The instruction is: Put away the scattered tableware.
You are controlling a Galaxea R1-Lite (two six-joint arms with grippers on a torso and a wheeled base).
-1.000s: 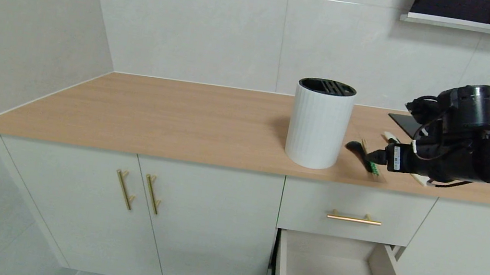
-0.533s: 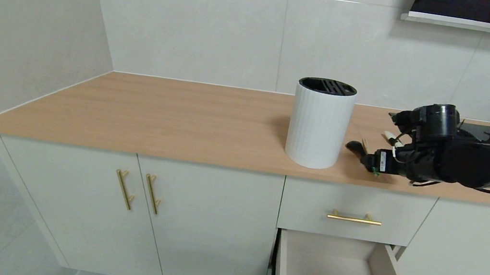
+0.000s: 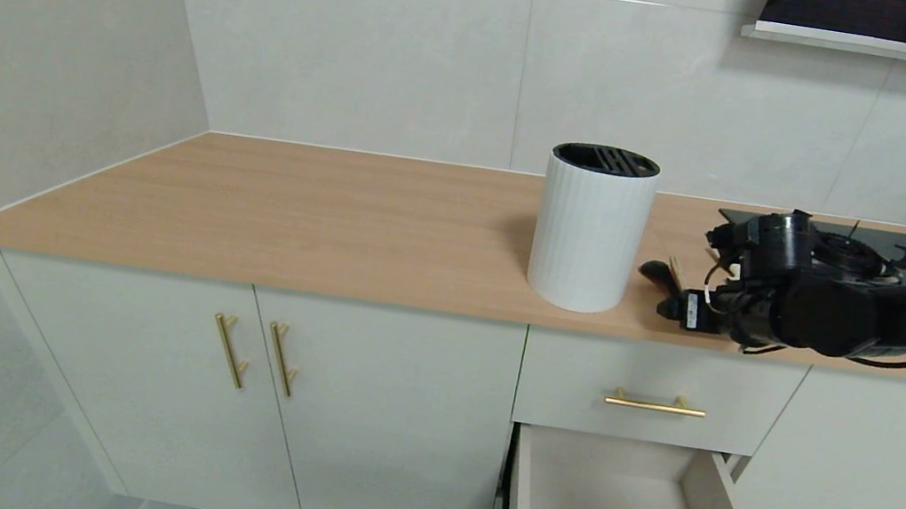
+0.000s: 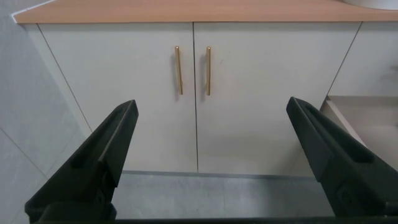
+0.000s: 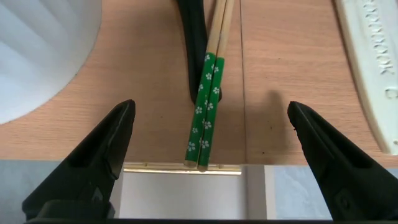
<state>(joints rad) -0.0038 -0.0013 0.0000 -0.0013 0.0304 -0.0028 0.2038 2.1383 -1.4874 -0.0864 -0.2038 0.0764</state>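
1. Chopsticks point(image 5: 208, 93) with green flowered ends lie as a pair, side by side, on the worktop point(image 3: 334, 210). Their green ends point toward its front edge, and they cross over a black utensil point(image 5: 194, 37) whose kind we cannot make out.
2. Just beside them stands a white ribbed holder point(image 3: 591, 230), upright with a slotted top. We judge it is set there so that long tableware can be dropped in from above.
3. Our right gripper point(image 3: 676, 308) sits low over the worktop with its jaws spread wide and nothing in them. One of its fingers point(image 5: 106, 155) lies on each side of the pair.
4. We take that wide spread as deliberate — it straddles both sticks at once, so closing should press them together rather than push one away.
5. A cream-coloured flat piece point(image 5: 373, 68) lies on the side away from the holder, outside the jaws, so we think it is not the present target.
6. Our left gripper point(image 4: 211, 109) hangs low before the cabinet doors point(image 4: 193, 93), also wide and holding nothing. We judge it is parked there to stay out of the way.
7. A drawer point(image 3: 702, 507) stands pulled out below the worktop's front edge, close under the chopsticks — possibly another place for the tableware.
8. The risk we see is that the sticks are thin and rest partly on the black utensil, so a close could nip it too or let one stick roll free.
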